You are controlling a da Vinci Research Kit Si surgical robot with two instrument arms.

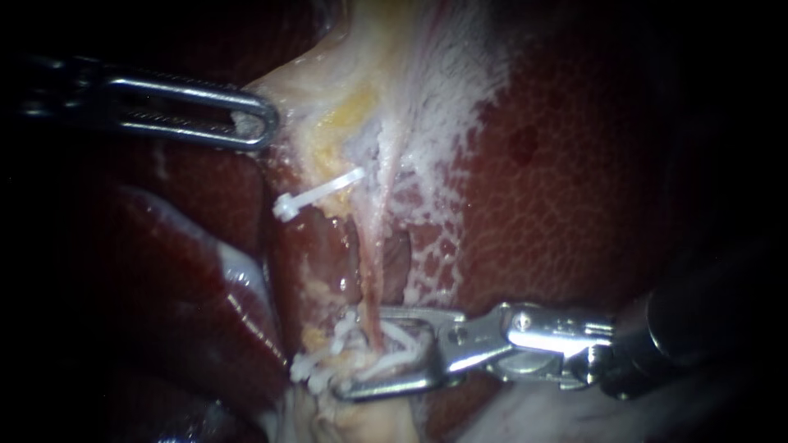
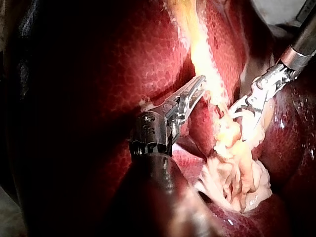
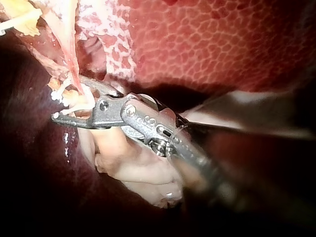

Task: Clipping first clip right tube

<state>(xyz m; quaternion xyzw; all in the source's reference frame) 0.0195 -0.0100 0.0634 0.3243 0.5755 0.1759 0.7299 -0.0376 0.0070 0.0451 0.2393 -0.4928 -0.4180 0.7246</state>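
Our right instrument (image 1: 361, 353) is straddling the thin pink tube (image 1: 371, 275), jaws parted; our left instrument (image 1: 264, 123) is seemingly clenching pale tissue (image 1: 320, 86) beside it; slipping risks clipping askew.

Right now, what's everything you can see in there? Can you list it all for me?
liver: one, dark red, all around.
pale tissue: one band, yellow-white, down the middle.
tube: one clear, pink, running down from the pale tissue.
clips: white; one higher up by the pale tissue, a bunch lower down, too tangled to count.
left instrument: one, silver, jaws shut on the pale tissue's edge.
right instrument: one, silver, jaws open around the tube, low down.
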